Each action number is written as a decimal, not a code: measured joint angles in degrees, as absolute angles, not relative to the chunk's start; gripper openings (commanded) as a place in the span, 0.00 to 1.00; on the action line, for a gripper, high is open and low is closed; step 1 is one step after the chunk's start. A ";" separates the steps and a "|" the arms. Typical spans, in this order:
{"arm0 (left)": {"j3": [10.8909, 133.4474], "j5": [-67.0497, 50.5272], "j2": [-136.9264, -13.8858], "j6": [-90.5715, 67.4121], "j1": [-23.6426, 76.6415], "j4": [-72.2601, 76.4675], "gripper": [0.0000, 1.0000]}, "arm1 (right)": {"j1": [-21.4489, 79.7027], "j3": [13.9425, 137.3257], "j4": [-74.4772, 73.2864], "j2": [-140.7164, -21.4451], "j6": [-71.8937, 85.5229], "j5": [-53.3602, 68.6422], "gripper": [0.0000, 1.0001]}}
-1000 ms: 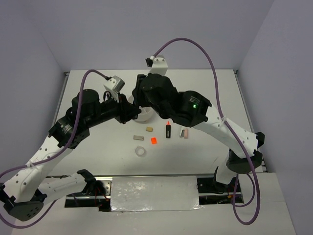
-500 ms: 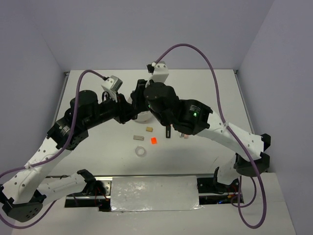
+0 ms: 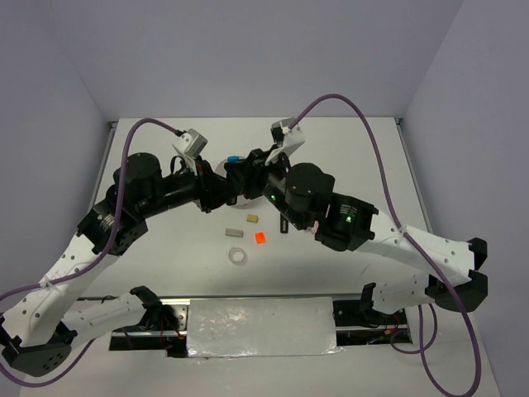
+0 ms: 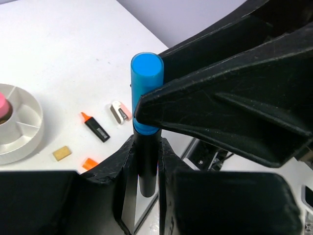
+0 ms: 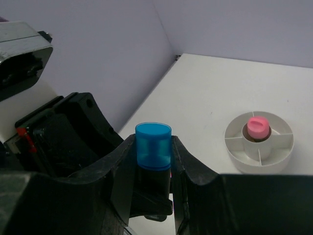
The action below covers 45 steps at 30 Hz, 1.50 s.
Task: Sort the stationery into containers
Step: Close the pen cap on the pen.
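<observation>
Currently: one marker, two claws, held in mid-air.
Left gripper (image 4: pixel 145 159) clenched on the barrel of the black marker with a blue cap (image 4: pixel 146 73); right gripper (image 5: pixel 153 149) pinched on the cap end of the same piece. Long axis runs across the claws, barrel end down, cap end up; any pull apart would go along that line. Round white divided plastic tub (image 5: pixel 234 147) on the table below, pink clear tube (image 5: pixel 257 126) upright in its centre well. Against a second earlier, the right arm's elbow has swung out right and near, and the blue cap now shows between the wrists.
</observation>
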<state>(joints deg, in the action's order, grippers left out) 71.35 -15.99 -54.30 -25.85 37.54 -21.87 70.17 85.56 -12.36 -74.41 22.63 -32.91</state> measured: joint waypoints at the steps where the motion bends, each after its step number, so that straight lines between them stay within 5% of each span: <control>1: 71.35 -16.82 -54.30 -25.85 37.54 -21.85 0.00 | 70.13 83.88 -10.46 -73.38 21.93 -31.92 0.04; 19: 71.35 -23.77 -52.23 -22.15 37.23 -18.15 0.00 | 64.38 79.33 -2.48 -68.12 14.57 -8.45 0.00; 27: 70.81 -24.27 -51.24 -20.69 37.21 -17.82 0.00 | 62.22 79.33 -2.48 -67.90 14.48 -0.99 0.12; 45: 70.08 -12.73 -50.35 -16.19 37.71 -17.96 0.00 | 65.41 93.08 -15.55 -76.31 18.00 -13.74 0.19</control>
<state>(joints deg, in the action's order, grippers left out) 70.08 -12.73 -50.35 -16.19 37.71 -17.96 65.41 93.08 -15.55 -76.31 18.00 -13.74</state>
